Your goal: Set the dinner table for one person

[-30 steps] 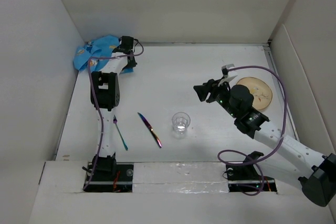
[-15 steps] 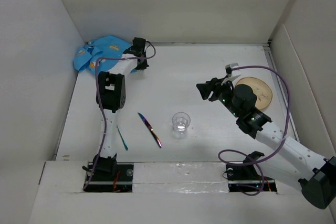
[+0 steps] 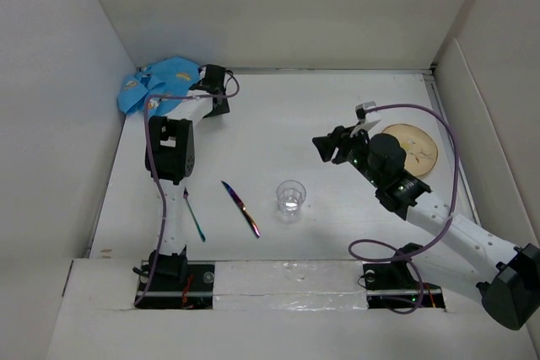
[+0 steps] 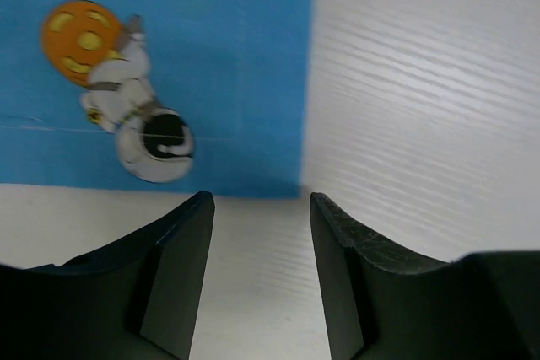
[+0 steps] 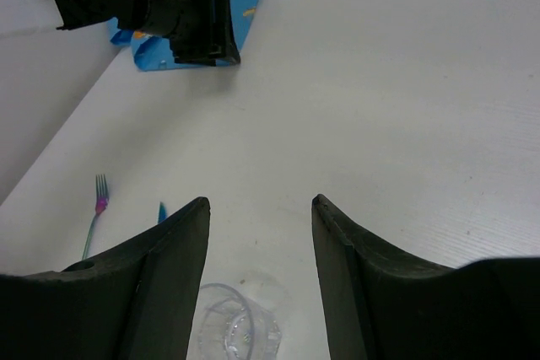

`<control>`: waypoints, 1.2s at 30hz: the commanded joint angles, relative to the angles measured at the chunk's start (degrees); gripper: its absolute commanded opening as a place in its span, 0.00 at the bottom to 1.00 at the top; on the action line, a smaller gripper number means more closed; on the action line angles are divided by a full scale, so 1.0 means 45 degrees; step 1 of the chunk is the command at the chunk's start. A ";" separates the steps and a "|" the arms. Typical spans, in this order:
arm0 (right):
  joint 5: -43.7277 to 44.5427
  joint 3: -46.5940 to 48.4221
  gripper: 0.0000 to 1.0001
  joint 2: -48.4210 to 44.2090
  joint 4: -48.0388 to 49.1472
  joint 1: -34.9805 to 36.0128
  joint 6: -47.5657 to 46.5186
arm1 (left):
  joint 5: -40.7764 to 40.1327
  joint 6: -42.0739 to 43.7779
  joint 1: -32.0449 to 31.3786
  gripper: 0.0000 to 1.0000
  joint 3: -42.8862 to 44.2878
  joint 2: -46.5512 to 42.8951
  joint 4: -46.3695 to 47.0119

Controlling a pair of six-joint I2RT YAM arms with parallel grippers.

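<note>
Top cam: L claw [image 3: 209, 82] sits at the far-left corner of the white tabletop [image 3: 287, 115], which is walled by upright white panels and carries everything else. The claw is right at the edge of the crumpled blue cloth [image 3: 156, 82]. On its wrist cam the two fingers are apart w/ only bare tabletop between them. The cloth's straight edge lies just past the tips, its print showing an orange ball and a small white cartoon figure. Can't tell if the tips touch the fabric. R claw [image 3: 325, 147] hangs over the mid-right area, just left of the round wooden plate [image 3: 413, 147]; the arm overlaps the plate's left rim. Its wrist cam shows the fingers spread, nothing between them, and the clear cup [image 3: 290, 196] low in that view. The cup stands upright near the middle of the near half. Left of it, apart, lies an iridescent knife [image 3: 241, 207] on a diagonal. Further left is a fork [image 3: 194, 215], teal handle toward me, purple tines away, close to the L arm's upright link.
</note>
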 commanded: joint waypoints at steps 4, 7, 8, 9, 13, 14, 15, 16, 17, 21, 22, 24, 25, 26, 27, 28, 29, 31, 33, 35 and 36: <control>-0.0193 0.0089 0.57 0.0010 0.0557 -0.0098 -0.0097 | -0.0556 -0.0194 0.0237 0.47 -0.0680 -0.0728 0.0770; -0.0271 0.0147 0.57 0.0049 0.0498 -0.0098 -0.0116 | -0.0459 0.0001 0.0353 0.55 0.0056 -0.0029 0.0460; -0.0232 0.0128 0.57 0.0050 0.0537 -0.0098 -0.0116 | -0.0381 0.0040 0.0354 0.55 0.0430 0.0304 0.0090; -0.0271 0.0128 0.57 0.0050 0.0537 -0.0098 -0.0097 | -0.0303 0.0176 0.0354 0.55 0.0878 0.0656 -0.0629; -0.0349 0.0089 0.57 -0.0009 0.0615 -0.0098 -0.0116 | 0.0164 0.0431 0.0354 0.58 0.1996 0.1538 -0.1242; -0.0369 0.0089 0.57 0.0010 0.0674 -0.0098 -0.0097 | 0.0167 0.0470 0.0354 0.58 0.2112 0.1596 -0.1261; -0.0349 0.0070 0.57 -0.0009 0.0616 -0.0098 -0.0116 | 0.0205 0.0490 0.0354 0.59 0.2287 0.1674 -0.1532; -0.0330 0.0069 0.57 -0.0048 0.0616 -0.0098 -0.0116 | 0.0244 0.0625 0.0354 0.59 0.2675 0.1868 -0.1709; -0.0330 0.0050 0.57 -0.0048 0.0635 -0.0098 -0.0116 | 0.0264 0.0665 0.0354 0.56 0.2834 0.1967 -0.1885; -0.0039 0.0089 0.57 -0.0106 0.0538 0.0019 -0.0116 | 0.0323 0.0744 0.0354 0.35 0.2778 0.1949 -0.1945; 0.0041 0.0089 0.57 -0.0126 0.0518 0.0019 -0.0116 | 0.0400 0.0744 0.0354 0.27 0.2719 0.1852 -0.1906; 0.0216 0.0128 0.57 -0.0185 0.0324 0.0019 -0.0116 | 0.0401 0.0783 0.0354 0.21 0.2446 0.1714 -0.1809; 0.0294 0.0147 0.57 -0.0262 0.0284 0.0019 -0.0116 | 0.0343 0.0783 0.0354 0.15 0.2368 0.1637 -0.1808; 0.0411 0.0109 0.57 -0.0321 0.0284 0.0019 -0.0135 | 0.0304 0.0802 0.0354 0.15 0.2251 0.1578 -0.1847; 0.0606 0.0108 0.57 -0.0437 0.0226 0.0019 -0.0174 | 0.0052 0.0880 0.0354 0.10 0.2114 0.1423 -0.1944; 0.0608 0.0108 0.57 -0.0439 0.0225 0.0019 -0.0174 | 0.0050 0.0881 0.0354 0.10 0.2016 0.1421 -0.1945; 0.0588 0.0147 0.57 -0.0477 0.0167 -0.0097 -0.0174 | -0.0028 0.0958 0.0354 0.07 0.1899 0.1363 -0.1926; 0.0646 0.0108 0.57 -0.0595 0.0127 -0.0098 -0.0174 | -0.0087 0.0998 0.0354 0.00 0.1510 0.1149 -0.1809; 0.0608 0.0108 0.57 -0.0672 0.0089 -0.0098 -0.0155 | -0.0204 0.1017 0.0354 0.00 0.1313 0.1070 -0.1847; 0.0608 0.0128 0.57 -0.0731 0.0049 -0.0098 -0.0155 | 0.0085 0.1075 0.0354 0.00 0.1118 0.0875 -0.1654; 0.0627 0.0051 0.57 -0.0732 0.0165 -0.0098 -0.0155 | 0.0785 0.1095 0.0142 0.00 0.1040 0.0777 -0.1555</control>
